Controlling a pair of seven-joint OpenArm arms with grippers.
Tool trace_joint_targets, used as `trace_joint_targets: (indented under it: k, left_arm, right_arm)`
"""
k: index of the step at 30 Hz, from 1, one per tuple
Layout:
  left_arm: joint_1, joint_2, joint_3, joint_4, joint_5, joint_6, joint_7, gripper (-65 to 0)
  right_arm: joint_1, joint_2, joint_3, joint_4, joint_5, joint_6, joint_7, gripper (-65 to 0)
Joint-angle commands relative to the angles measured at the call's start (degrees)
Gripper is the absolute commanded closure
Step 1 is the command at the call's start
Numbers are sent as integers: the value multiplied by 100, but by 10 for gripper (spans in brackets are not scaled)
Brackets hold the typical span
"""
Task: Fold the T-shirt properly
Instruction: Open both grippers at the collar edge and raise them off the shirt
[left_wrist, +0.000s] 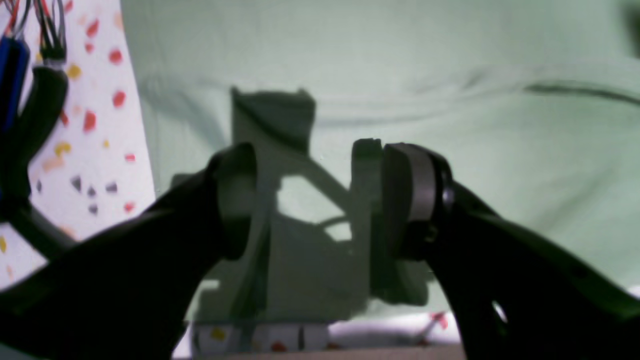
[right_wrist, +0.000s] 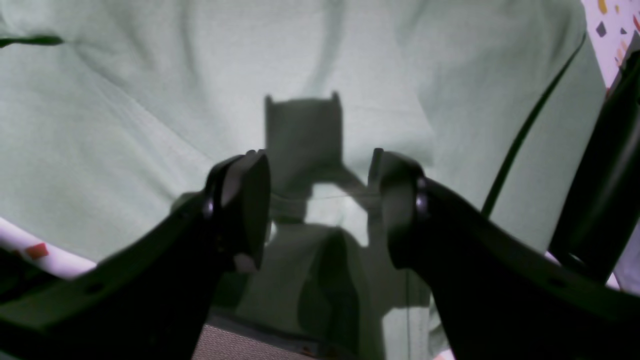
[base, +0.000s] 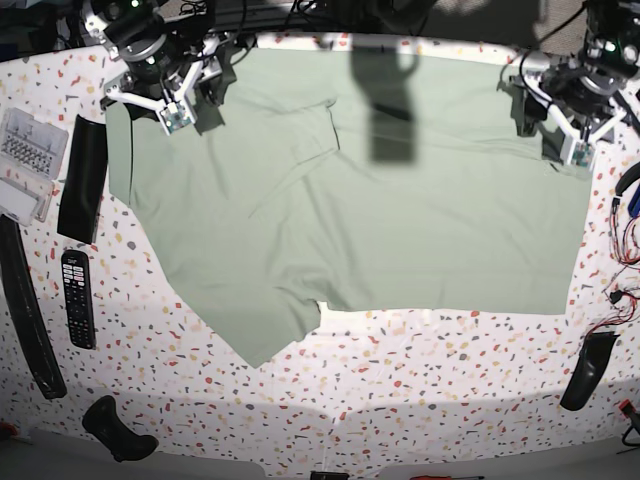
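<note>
The T-shirt (base: 370, 200) lies spread over most of the speckled table (base: 420, 380) in the base view, w/ its long axis running left-right across the frame: hem edge down the right side, one sleeve poking out at lower left-centre, another part folded over near upper left-centre. Not flat yet, creases run diagonally thru the middle. The left gripper (base: 572, 128) sits at upper right of the base view, over the shirt's right-hand corner; the right gripper (base: 178, 98) sits at upper left, over the opposite far corner. So each arm is nearest its own end of the far edge, and the cloth stretches away from both toward the bottom of the frame. In the left wrist view the left gripper (left_wrist: 320, 195) has jaws spread apart w/ nothing between, green cloth right below and its shadow cast on it; table shows at frame left. Same in the right wrist view: right gripper (right_wrist: 320, 200) jaws parted, empty, hovering over cloth. Likely next: each claw drops to pinch its corner, though the tips don't touch fabric yet.
</note>
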Motion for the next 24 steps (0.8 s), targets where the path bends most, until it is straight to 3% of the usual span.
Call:
trace_joint_targets:
  k: [1,5,9,15,19,21,24]
  left_arm:
    - [22,11,-33,98,39,24,-164,-360]
    - [17,262,-33,96,284,26,-243,-360]
    - [33,413,-33,59,345,24,-343,-360]
    - [31,424,-33,-382,732,26,-507,-360]
    - [-17,422,-33,-1095,728,28,-898,-360]
    - [-98,424,-33,-1202,728,31,-800,-360]
    - [-201,422,-33,-1154,728,48,-546,-360]
  right_arm:
    - [-17,37,31,103,15,-24,114,-329]
    - [-35,37,31,85,22,-28,107,-329]
    - [-68,4,31,85,514,-31,-20,-329]
    - [-66,-57,31,61,343,-31,-17,-329]
    - [-63,-52,31,-122,133,-83,-13,-329]
    - [-61,-52,31,-216,48,-304,-17,-329]
    - [-63,-55,46,-262,-168,-310,-50,-329]
